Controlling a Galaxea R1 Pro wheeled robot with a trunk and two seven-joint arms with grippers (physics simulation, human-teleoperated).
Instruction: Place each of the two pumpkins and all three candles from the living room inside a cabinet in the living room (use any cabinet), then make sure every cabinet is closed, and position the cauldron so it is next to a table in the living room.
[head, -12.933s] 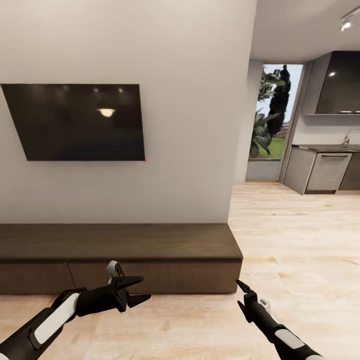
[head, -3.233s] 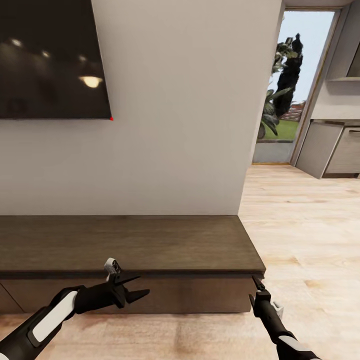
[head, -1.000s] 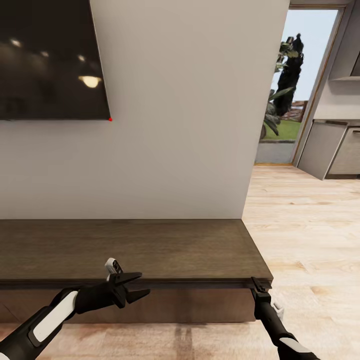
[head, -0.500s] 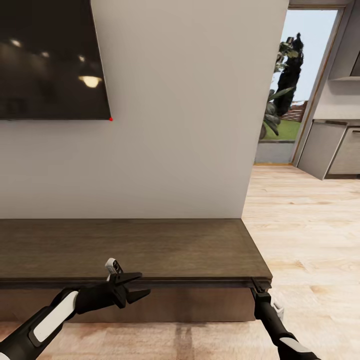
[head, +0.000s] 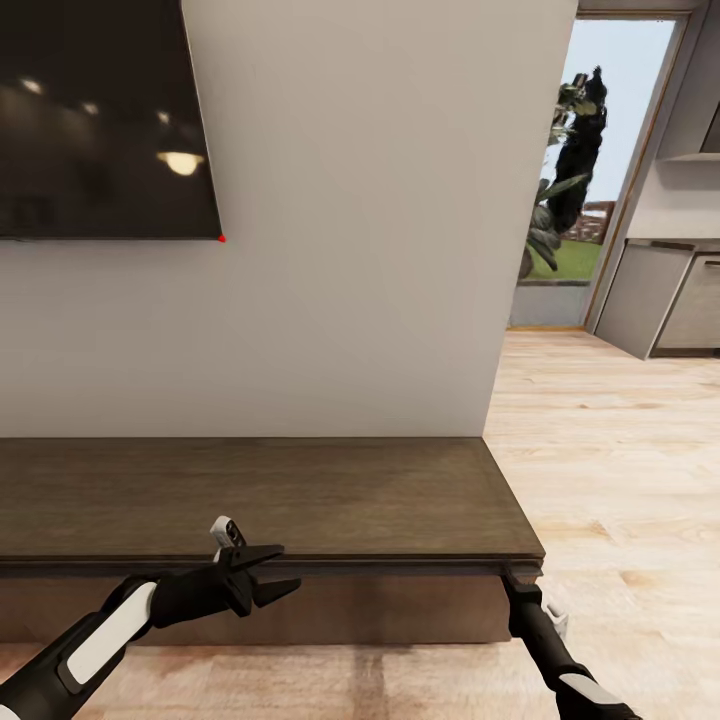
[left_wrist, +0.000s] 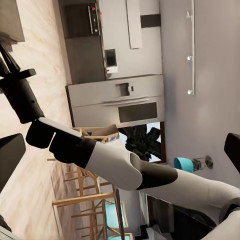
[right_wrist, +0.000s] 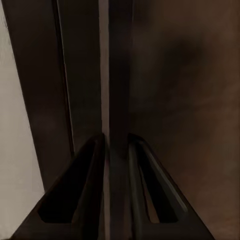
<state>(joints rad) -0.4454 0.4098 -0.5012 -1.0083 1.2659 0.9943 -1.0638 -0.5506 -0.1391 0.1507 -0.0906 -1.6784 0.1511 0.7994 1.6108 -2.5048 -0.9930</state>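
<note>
Left tool (head: 268, 577) hangs spread and empty before the cabinet (head: 250, 497), whose long axis runs sideways along the wall. Right tool (head: 519, 573) pinches the drawer front's thin top edge at the cabinet's right corner, cabinet directly ahead.

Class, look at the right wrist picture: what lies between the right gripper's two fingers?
A thin dark edge of the cabinet runs between the right gripper's fingers, in the right wrist view.
</note>
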